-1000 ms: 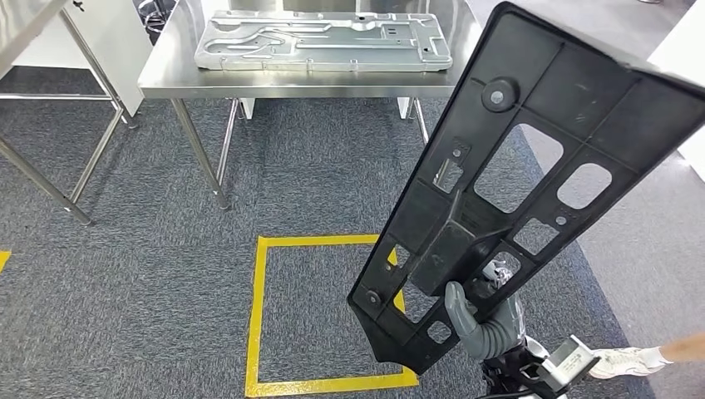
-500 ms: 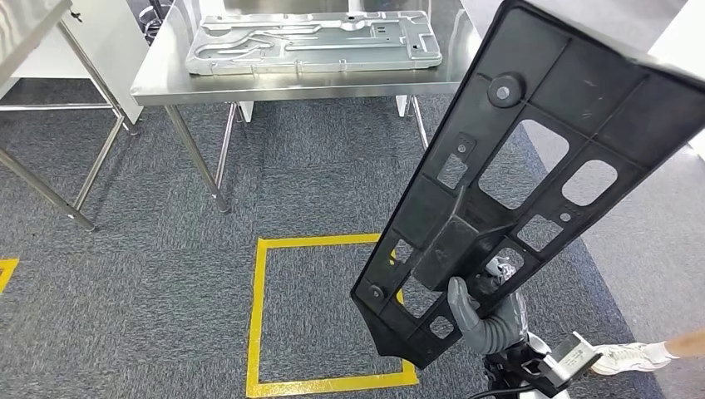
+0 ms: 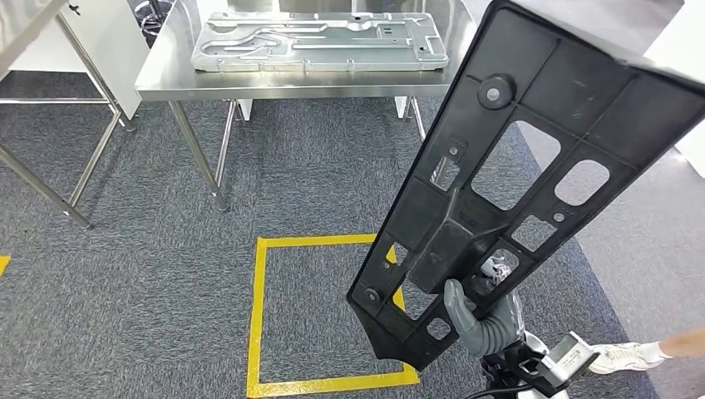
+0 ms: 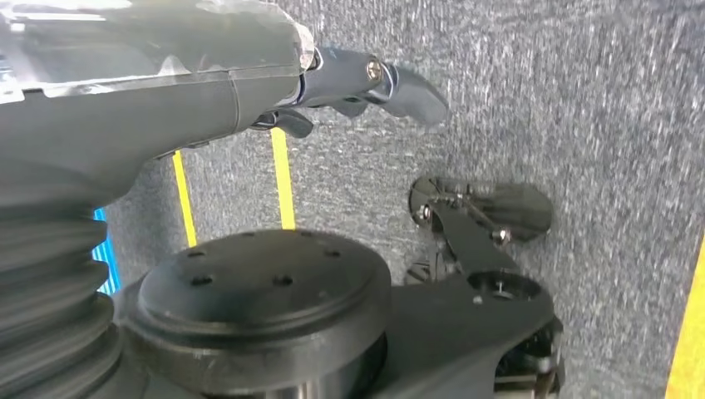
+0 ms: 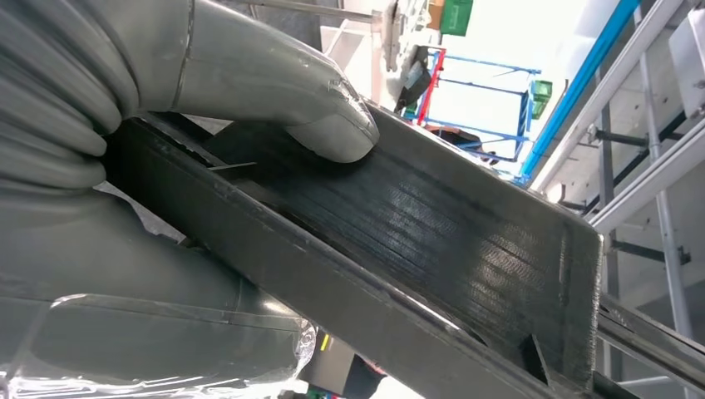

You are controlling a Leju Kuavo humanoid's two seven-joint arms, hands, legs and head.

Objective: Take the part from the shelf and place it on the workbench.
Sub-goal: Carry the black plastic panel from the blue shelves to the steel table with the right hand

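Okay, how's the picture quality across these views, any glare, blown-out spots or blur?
Head view: evenly lit and sharp, soft reflections on the stainless steel workbench, and the long black plastic panel with cutouts reads clearly. Right wrist view: the background behind the panel is blown out white, and the grey thumb up close looks slightly soft. Left wrist view: the carpet is reasonably sharp.

Steel table [image 3: 249, 81] sat ahead of me with a big grey stamped metal panel [image 3: 320, 40] lying flat on it; grey carpet floor [image 3: 150, 274] had a yellow tape square [image 3: 274, 316].
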